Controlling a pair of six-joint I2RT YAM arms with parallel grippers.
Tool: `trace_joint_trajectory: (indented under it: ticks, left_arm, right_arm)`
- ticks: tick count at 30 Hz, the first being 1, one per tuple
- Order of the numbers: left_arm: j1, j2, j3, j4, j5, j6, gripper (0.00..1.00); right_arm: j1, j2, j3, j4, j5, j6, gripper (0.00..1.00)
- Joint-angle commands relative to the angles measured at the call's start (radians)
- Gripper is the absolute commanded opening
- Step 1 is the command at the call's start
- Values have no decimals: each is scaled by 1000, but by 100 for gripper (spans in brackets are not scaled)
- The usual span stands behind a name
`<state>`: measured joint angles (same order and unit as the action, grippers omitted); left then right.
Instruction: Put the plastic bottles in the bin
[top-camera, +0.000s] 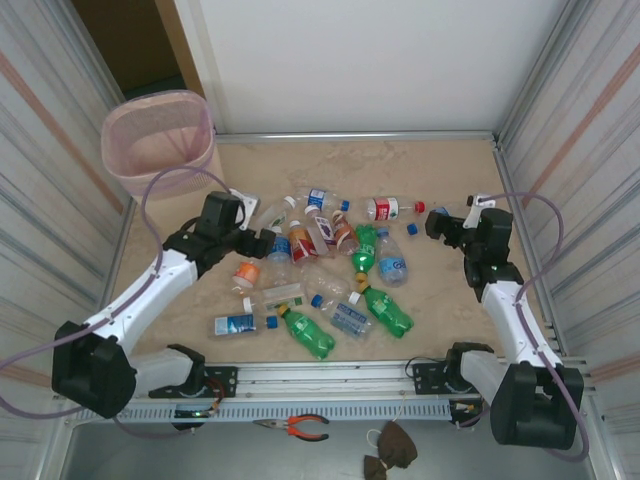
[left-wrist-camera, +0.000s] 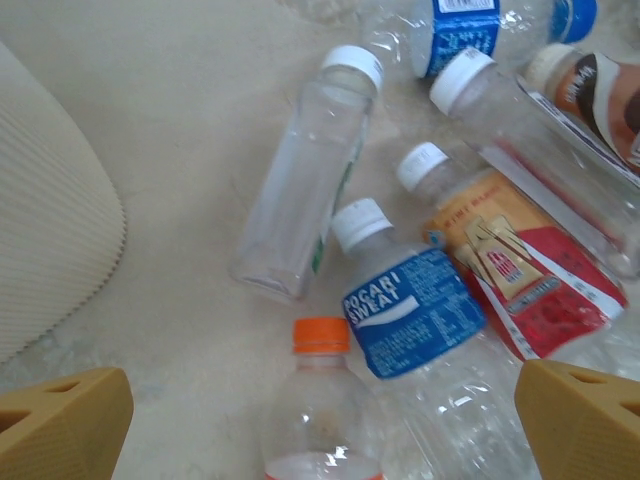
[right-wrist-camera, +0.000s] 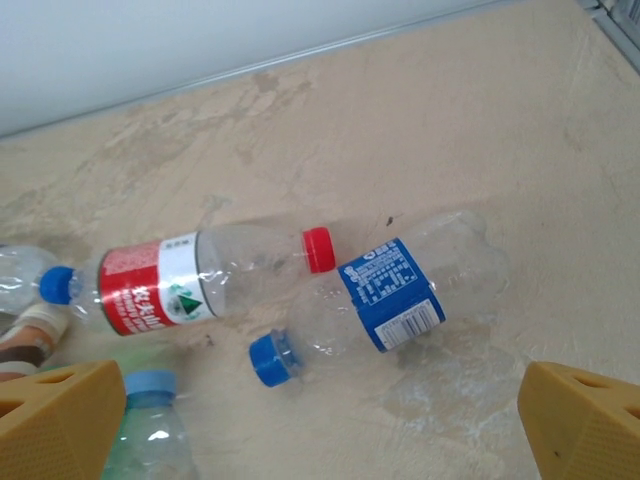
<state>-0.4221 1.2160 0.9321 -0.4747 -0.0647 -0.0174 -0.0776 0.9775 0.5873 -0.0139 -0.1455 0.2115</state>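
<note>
Several plastic bottles (top-camera: 320, 270) lie scattered over the middle of the table, some green (top-camera: 308, 333), most clear. The pale pink bin (top-camera: 158, 140) stands at the far left corner. My left gripper (top-camera: 262, 240) hovers open at the pile's left edge. In its wrist view the gripper (left-wrist-camera: 320, 430) is above an orange-capped bottle (left-wrist-camera: 322, 400), with a Pocari Sweat bottle (left-wrist-camera: 420, 330) beside it. My right gripper (top-camera: 437, 222) is open at the pile's right side. In its wrist view the gripper (right-wrist-camera: 320, 430) hangs just short of a blue-labelled bottle (right-wrist-camera: 400, 295) and a red-capped bottle (right-wrist-camera: 200, 280).
Corrugated walls close in the table on the left and right, and a white wall at the back. The bin's beige ribbed body (left-wrist-camera: 50, 250) rises at the left of the left wrist view. Pliers (top-camera: 300, 427) lie on the near ledge in front of the rail.
</note>
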Motion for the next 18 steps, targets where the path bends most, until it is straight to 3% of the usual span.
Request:
trace_joint_trajectory:
  ticks: [1, 8, 18]
  left_arm:
    - [-9, 60, 100, -304, 48, -54, 99]
    - [-17, 148, 168, -504, 72, -77, 95]
    - [-11, 238, 105, -424, 89, -86, 87]
  right_arm:
    - [3, -20, 65, -138, -49, 59, 98]
    - [4, 0, 86, -149, -127, 69, 97]
    - [4, 31, 90, -144, -147, 69, 97]
